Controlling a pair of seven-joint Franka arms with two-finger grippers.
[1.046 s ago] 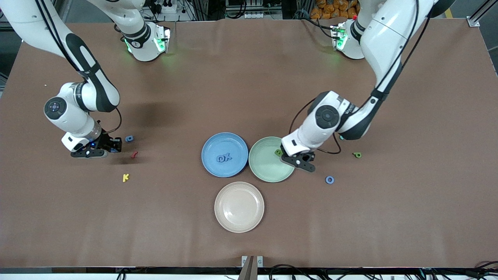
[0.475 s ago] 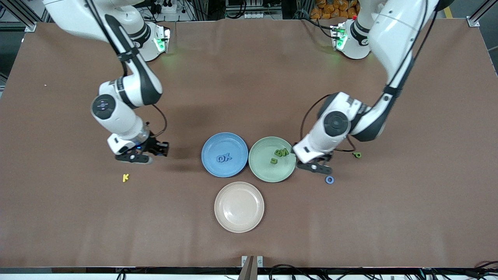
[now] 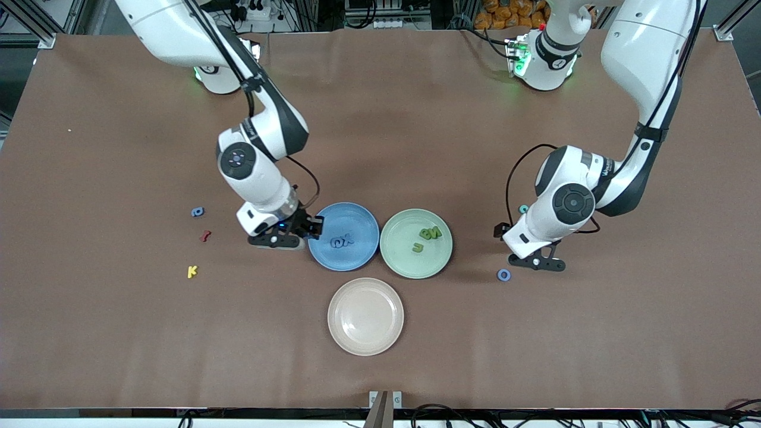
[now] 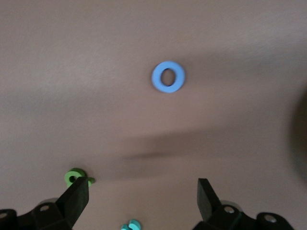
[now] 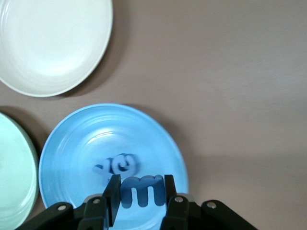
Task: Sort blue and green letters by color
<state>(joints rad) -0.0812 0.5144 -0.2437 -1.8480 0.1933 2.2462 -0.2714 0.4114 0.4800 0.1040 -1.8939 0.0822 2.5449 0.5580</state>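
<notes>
Brown tabletop: the left gripper, fingers now spread and empty, has left the green letters in the green plate and hangs by the blue O. Over the blue plate's edge, the right gripper pinches a blue M, long axis spanning its fingers.

Three plates sit mid-table: two side by side, the third plate nearer the camera. The one toward the right arm's end holds two letters; its neighbour holds three. Toward the left arm's end lie a ring letter and another letter. Toward the right arm's end lie a blue letter, a small letter, then a K nearest the camera.
</notes>
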